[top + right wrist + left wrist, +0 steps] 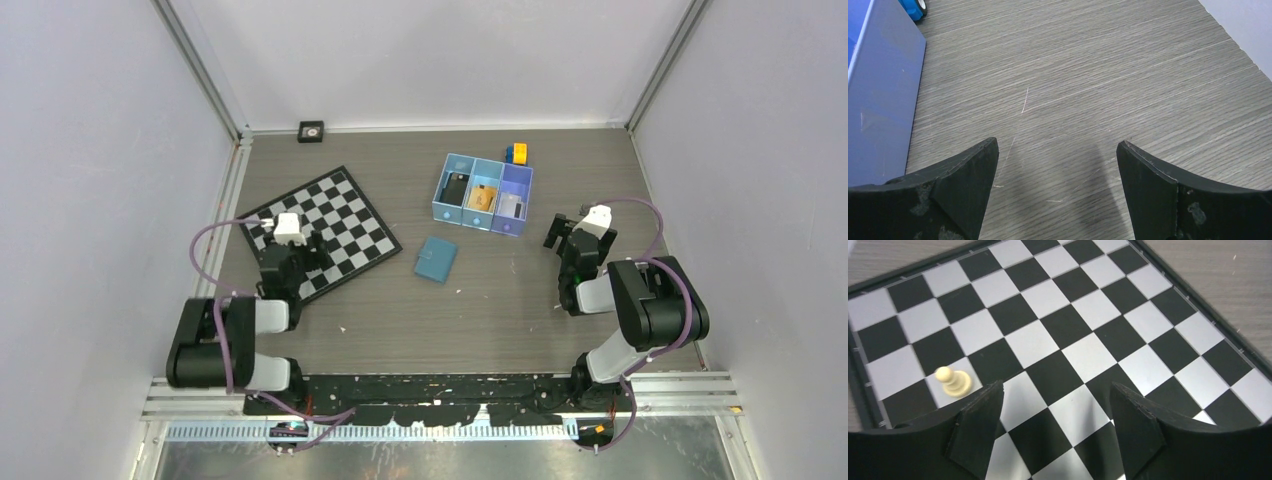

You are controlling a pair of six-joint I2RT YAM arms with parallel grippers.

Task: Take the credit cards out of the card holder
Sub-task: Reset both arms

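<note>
The top camera hung high over the near edge of the table (500, 310), looking down and forward across all of it from well off. The left wrist camera sat close above the chessboard (1058, 335), facing down past the left gripper (1055, 392); the top view held that same board at its left. The right wrist camera looked low along bare tabletop past the right gripper (1058, 147), with a wall of the blue tray (883, 90) at its left edge, a tray the top view also showed.
</note>
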